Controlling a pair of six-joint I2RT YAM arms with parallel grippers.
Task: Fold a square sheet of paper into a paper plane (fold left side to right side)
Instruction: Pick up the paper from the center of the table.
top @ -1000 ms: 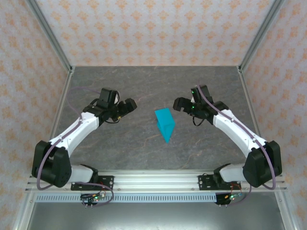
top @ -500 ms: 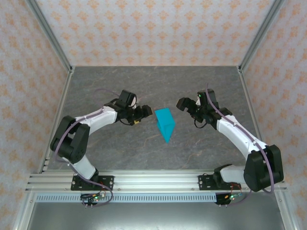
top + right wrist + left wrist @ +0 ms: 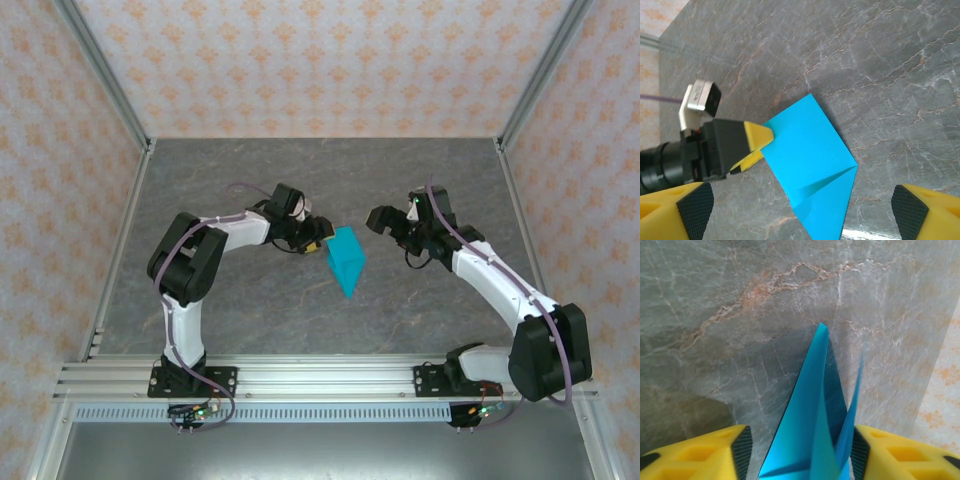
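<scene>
Paper plane in the middle of the worktop, left gripper at its left edge.
The left jaws, half-wide, straddle the folds with a gap beside one pad; the wrist view cuts off the paper's near end. The right gripper gapes wide, apart on the right.

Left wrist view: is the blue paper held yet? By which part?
Not yet gripped. The left fingers straddle the folded paper at its left edge, a gap showing beside one pad. The right fingers stand open, clear of it.
</scene>
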